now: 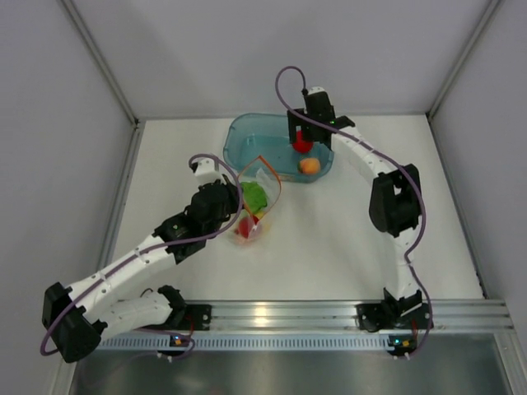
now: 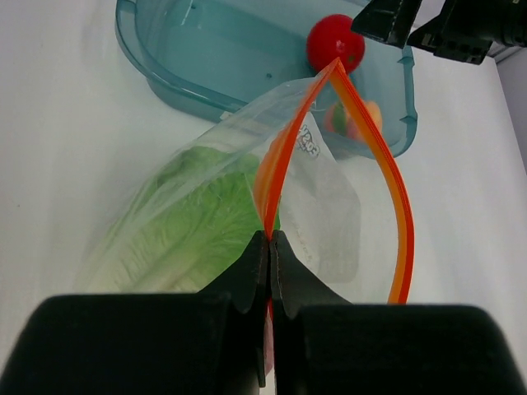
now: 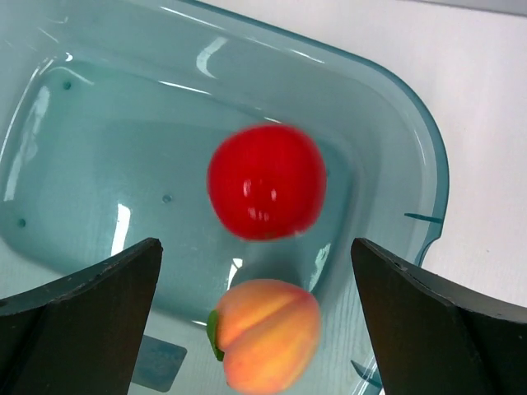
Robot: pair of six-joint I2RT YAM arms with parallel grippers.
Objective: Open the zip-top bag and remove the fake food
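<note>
One flimsy, slippery zip-top bag [image 2: 206,189], probably best pinched at its stiffer zip strip [image 2: 401,222], as the left gripper [image 2: 270,247] does; right gripper [image 3: 255,255] stands spread wide.

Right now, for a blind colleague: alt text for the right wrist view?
A red round piece, slightly blurred, shows ahead of the open right gripper, against a teal bin. A peach lies in the bin beside it.

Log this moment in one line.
left gripper: shut on bag strip | right gripper: open over bin | red ball: loose, untouched | peach: in bin | lettuce: in bag
</note>
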